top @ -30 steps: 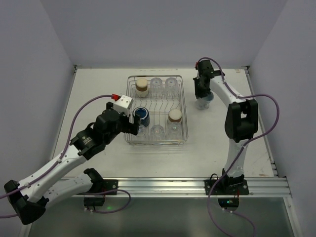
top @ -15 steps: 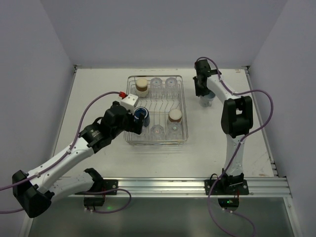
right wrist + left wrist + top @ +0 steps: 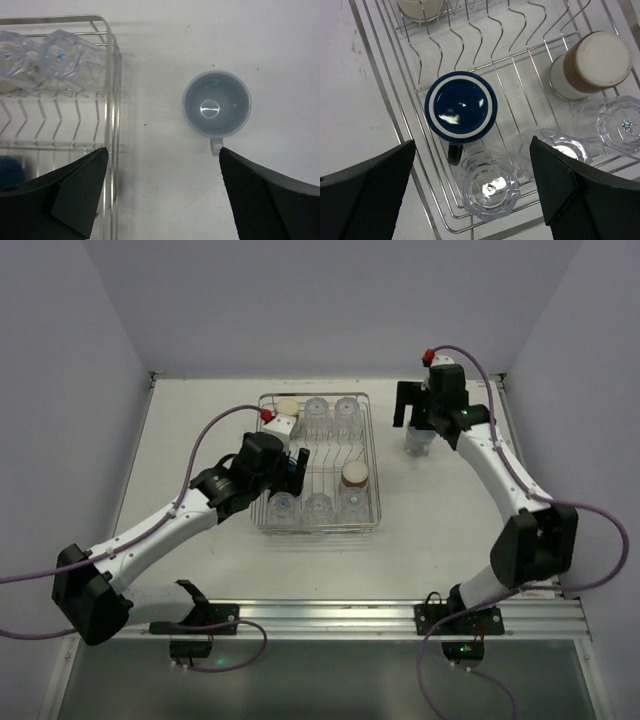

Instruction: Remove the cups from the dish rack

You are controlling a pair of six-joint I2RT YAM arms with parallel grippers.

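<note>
Jaws gaped empty on both arms: left gripper [image 3: 470,185] over the dark blue ceramic mug [image 3: 460,107] in the silver wire dish rack's [image 3: 118,100] near left, right gripper [image 3: 165,190] over the pale blue-grey cup [image 3: 216,110] on the table, right of it. Descending off-centre, the left fingers might snag wires.

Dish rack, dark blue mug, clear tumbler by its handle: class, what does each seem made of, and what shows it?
Dish rack: likely steel wire, thin silvery rods. Dark blue mug: probably glazed ceramic, opaque with glossy highlights. Clear tumbler: glass or hard plastic, see-through facets; cannot tell which.
</note>
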